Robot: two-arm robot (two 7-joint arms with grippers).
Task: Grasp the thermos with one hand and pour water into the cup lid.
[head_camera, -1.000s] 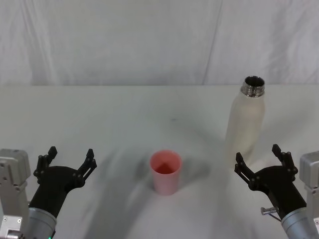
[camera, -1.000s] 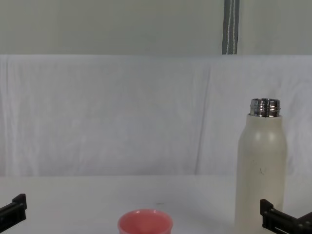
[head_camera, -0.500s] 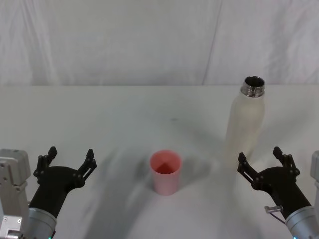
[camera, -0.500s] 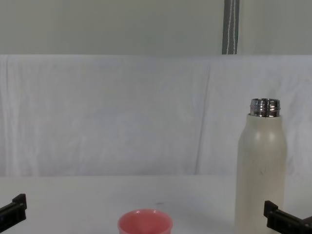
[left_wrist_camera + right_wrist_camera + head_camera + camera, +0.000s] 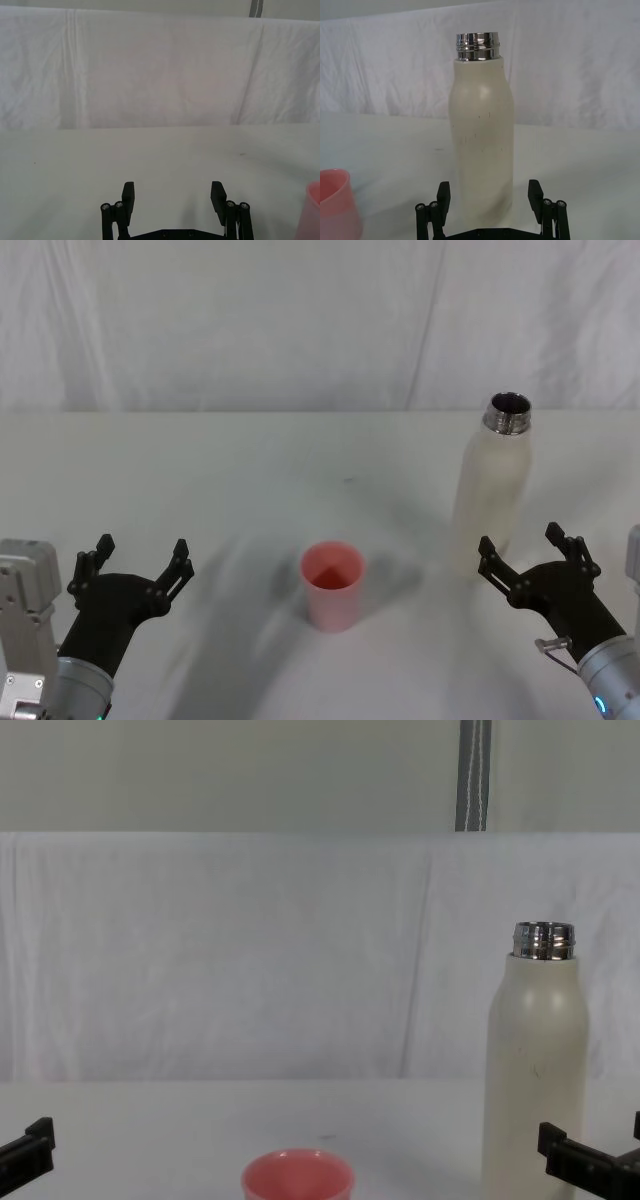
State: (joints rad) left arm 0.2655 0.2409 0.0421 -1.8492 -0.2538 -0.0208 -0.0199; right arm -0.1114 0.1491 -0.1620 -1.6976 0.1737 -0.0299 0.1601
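Observation:
The cream-white thermos (image 5: 492, 485) stands upright and uncapped on the right of the white table, its steel neck (image 5: 477, 46) shiny; the chest view shows the thermos (image 5: 534, 1070) too. The pink cup lid (image 5: 333, 585) sits upright mid-table, to the thermos's left, also seen as the cup lid (image 5: 297, 1178) and the cup lid (image 5: 335, 202). My right gripper (image 5: 530, 558) is open just in front of the thermos, its fingers (image 5: 443, 195) flanking the base without touching. My left gripper (image 5: 140, 562) is open and holds nothing, left of the cup.
A white cloth covers the table (image 5: 250, 470) and hangs as a backdrop (image 5: 300, 320) behind it. A small dark speck (image 5: 347, 479) marks the cloth behind the cup. Free room lies between the cup and the thermos.
My right gripper has shifted slightly rightward and forward to line up with the thermos's base. The left arm, cup and thermos have not moved.

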